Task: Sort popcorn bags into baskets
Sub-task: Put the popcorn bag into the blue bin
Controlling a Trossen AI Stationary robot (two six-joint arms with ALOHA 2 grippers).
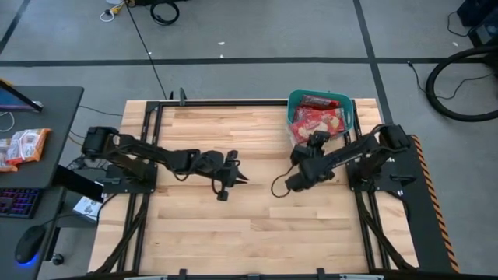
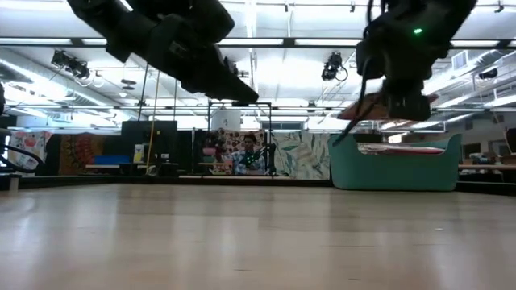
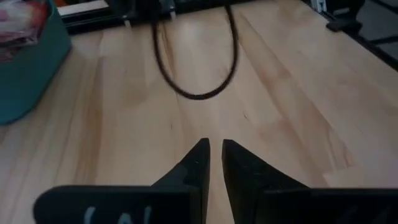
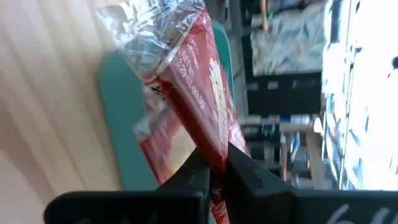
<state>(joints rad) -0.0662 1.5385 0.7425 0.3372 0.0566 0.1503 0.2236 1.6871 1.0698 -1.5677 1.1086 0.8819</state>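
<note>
- The right claw point(image 4: 214, 163) is pinching a popcorn bag point(image 4: 198, 81) by one edge; in the right wrist view the red packet, with its crinkled clear end, stands out past the two dark fingers.
- In the high view that claw point(image 1: 311, 145) sits right of centre, at the near edge of the teal basket point(image 1: 351, 109), and the held bag point(image 1: 305, 134) hangs over that rim.
- The basket stands at the upper right of the wooden desk point(image 1: 257, 225), against its far edge, and holds more red packets point(image 1: 320, 109) lying flat.
- In the low view the basket point(image 2: 395, 167) shows at the right, with the right claw above it and a packet tilted over its rim.
- The left claw point(image 3: 214, 155) has its fingers pressed almost together, holding nothing, above bare wood.
- In the high view the left claw point(image 1: 241, 177) is at the centre of the desk, well apart from the basket.
</note>
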